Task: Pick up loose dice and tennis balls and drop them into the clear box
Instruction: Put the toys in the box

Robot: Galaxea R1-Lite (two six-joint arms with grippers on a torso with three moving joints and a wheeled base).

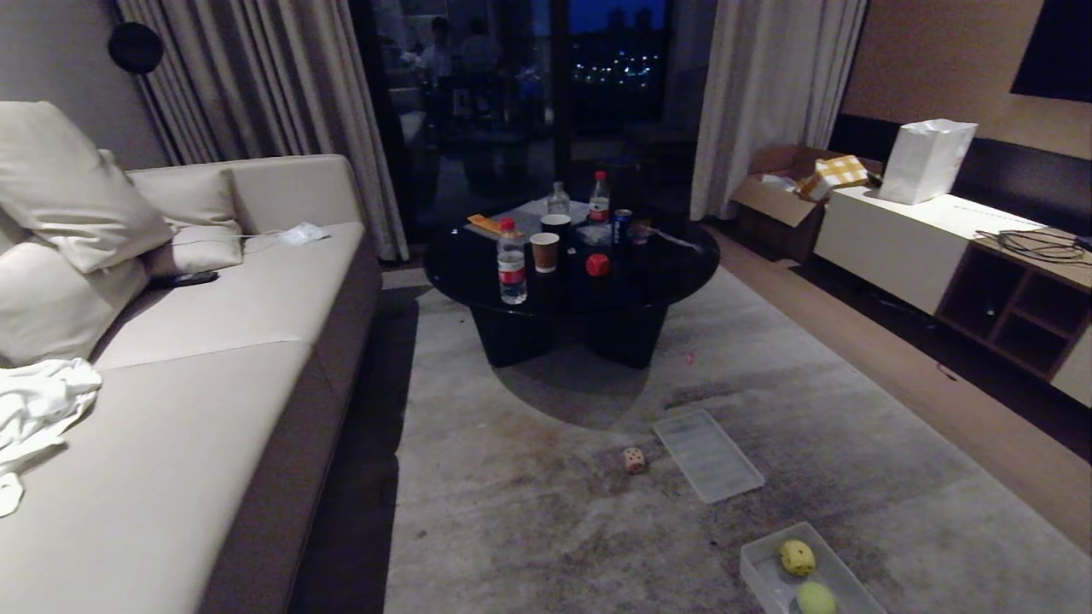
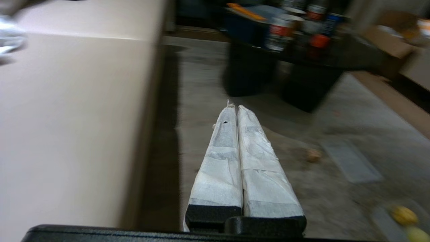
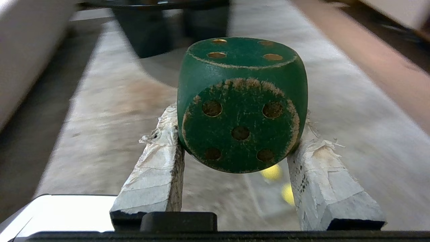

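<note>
grey rug (image 1: 529,512) between beige sofa (image 1: 213,358) and black table (image 1: 572,264)

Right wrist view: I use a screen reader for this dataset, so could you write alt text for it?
A dark green die with gold pips is clamped between the two tape-wrapped fingers of the right tool, five-pip face toward the camera. Behind it lie blurred grey carpet and the black coffee table's base.
</note>
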